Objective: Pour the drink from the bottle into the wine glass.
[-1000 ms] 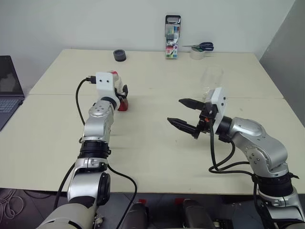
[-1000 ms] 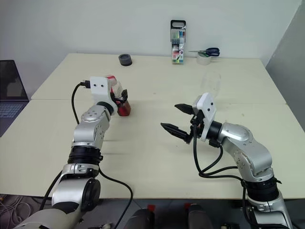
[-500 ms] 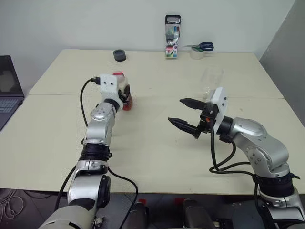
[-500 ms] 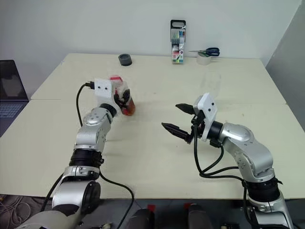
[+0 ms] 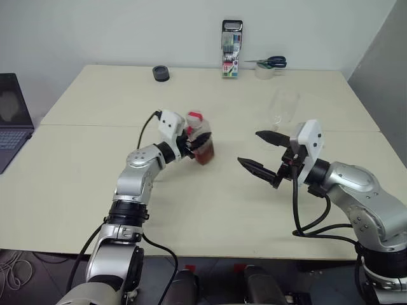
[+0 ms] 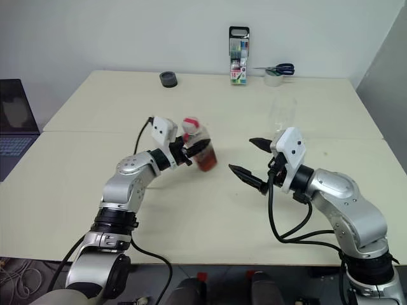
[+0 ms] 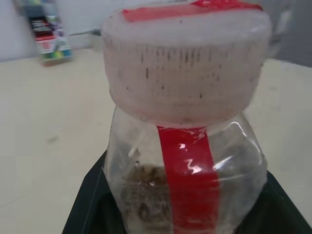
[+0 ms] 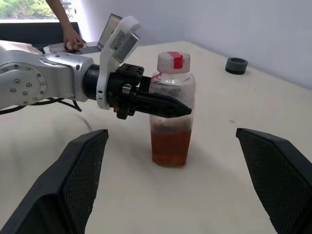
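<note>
Table [image 5: 95, 165] first, pale and wide, carrying everything. Taking the bottle [image 5: 200, 141] as landmark: it is being moved, slightly tilted, near the table's middle, cap on, with the left gripper [image 8: 165, 105] clamped around its upper body, probably so it can be lifted or handed across. The right gripper [image 5: 262, 154] hangs just to the bottle's right, fingers spread wide and pointed toward it, seemingly ready to receive it or work the cap. The wine glass [image 5: 283, 105] stands farther right and toward the back of the table, apparently empty, well apart from the bottle. Inside the bottle, the drink [image 8: 169, 146] fills roughly the lower half, amber-red. No pouring has begun; the cap must come off first.
</note>
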